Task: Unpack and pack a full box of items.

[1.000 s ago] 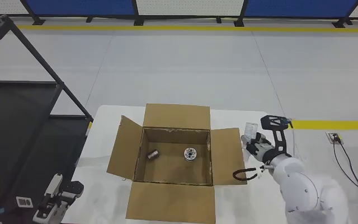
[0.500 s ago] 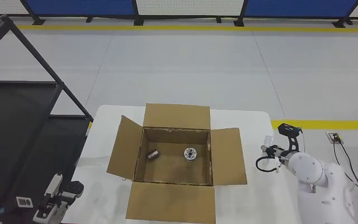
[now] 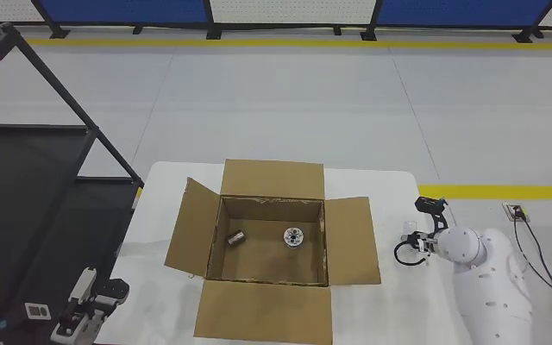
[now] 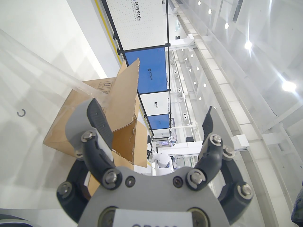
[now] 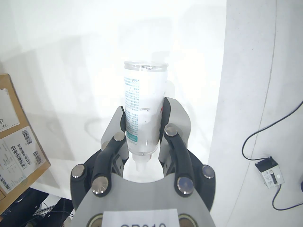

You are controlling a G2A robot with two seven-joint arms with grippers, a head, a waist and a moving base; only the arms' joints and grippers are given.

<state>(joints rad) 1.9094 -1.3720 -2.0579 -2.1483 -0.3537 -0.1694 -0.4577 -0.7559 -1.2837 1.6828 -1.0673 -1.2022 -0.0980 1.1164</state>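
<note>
Right gripper (image 5: 144, 107) clamped on bottle (image 5: 143, 90). White table (image 3: 388, 185), grey floor (image 3: 276, 95), yellow line (image 3: 259, 42) beyond. Bottle clear, white printed label, nozzle toward wrist.

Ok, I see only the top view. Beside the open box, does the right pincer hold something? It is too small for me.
Observer: Yes. The right pincer is shut on a clear bottle with a white label.
Operator: Which end points to the wrist?
Observer: The nozzle end. The flat base points away, toward the white table.
Operator: And the left pincer?
Observer: The left pincer is open, with nothing between its fingers.
</note>
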